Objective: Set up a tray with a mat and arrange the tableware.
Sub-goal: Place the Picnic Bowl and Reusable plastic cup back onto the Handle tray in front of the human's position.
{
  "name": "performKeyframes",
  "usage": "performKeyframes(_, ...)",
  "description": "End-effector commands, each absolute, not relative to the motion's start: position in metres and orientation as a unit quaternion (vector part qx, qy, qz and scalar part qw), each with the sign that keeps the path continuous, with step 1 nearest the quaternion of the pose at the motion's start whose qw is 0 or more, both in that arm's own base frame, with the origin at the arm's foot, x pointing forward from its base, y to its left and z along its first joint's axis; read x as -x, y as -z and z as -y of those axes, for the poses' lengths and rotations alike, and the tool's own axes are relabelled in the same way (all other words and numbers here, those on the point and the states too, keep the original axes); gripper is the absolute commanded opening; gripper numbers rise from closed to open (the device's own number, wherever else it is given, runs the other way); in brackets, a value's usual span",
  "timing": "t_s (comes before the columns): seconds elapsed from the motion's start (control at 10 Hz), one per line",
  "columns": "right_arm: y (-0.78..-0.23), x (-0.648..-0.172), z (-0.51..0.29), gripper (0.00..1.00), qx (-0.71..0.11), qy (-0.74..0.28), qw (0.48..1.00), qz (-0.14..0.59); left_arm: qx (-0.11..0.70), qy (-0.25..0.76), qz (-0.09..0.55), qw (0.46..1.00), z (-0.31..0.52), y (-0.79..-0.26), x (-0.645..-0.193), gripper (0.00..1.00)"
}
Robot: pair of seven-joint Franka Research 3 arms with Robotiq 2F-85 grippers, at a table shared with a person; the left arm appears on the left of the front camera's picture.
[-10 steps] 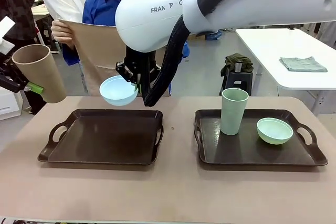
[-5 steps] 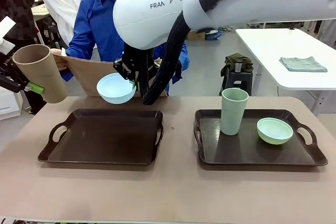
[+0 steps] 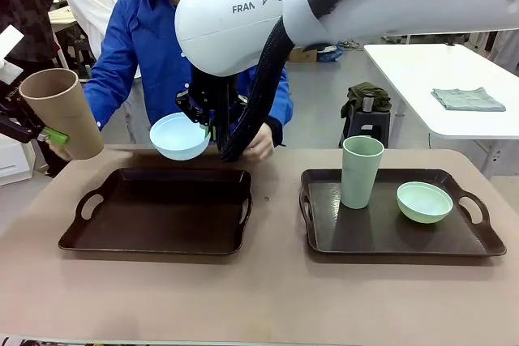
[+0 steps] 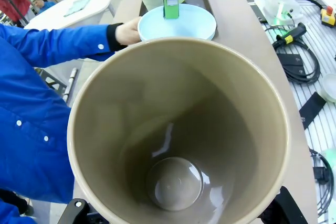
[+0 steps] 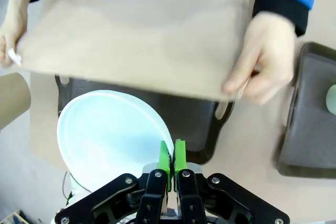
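Lowering since a second ago, the mat (image 5: 136, 30) has gone from upright in front of the person to nearly flat above the far edge of the empty tray (image 3: 162, 212). The person now leans in over it.

The right pincer (image 3: 209, 125) stays clamped tight on the rim of the light blue bowl (image 3: 178, 137), held above the empty tray's far edge with its opening tipped up towards the robot. The right wrist view shows both of the person's hands (image 5: 268, 59) gripping the mat's corners.

The left pincer (image 3: 45, 134) holds the tan cup (image 3: 63, 113) with its jaws spread wide around it, in the air left of the empty tray. The cup's long axis leans, mouth up and leftward. The left wrist view looks straight down inside it.
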State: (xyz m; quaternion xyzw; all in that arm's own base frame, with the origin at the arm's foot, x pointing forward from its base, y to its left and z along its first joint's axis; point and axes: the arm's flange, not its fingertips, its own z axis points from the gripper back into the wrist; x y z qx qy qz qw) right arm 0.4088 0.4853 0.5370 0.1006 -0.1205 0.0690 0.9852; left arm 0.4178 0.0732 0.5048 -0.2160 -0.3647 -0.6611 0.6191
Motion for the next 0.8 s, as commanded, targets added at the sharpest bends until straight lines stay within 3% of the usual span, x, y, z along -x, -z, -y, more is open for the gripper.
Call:
performKeyframes(0.0,-0.5363,-0.4066,-0.4837,0.00,-0.098,-0.068,0.985,0.122,0.210,0.665,0.365,0.617,-0.0733,-0.5047,-0.4183,0.00)
performKeyframes(0.7,-0.5363,-0.4066,-0.4837,0.00,-0.098,-0.068,0.985,0.122,0.210,0.665,0.365,0.617,-0.0733,-0.5047,-0.4183,0.00)
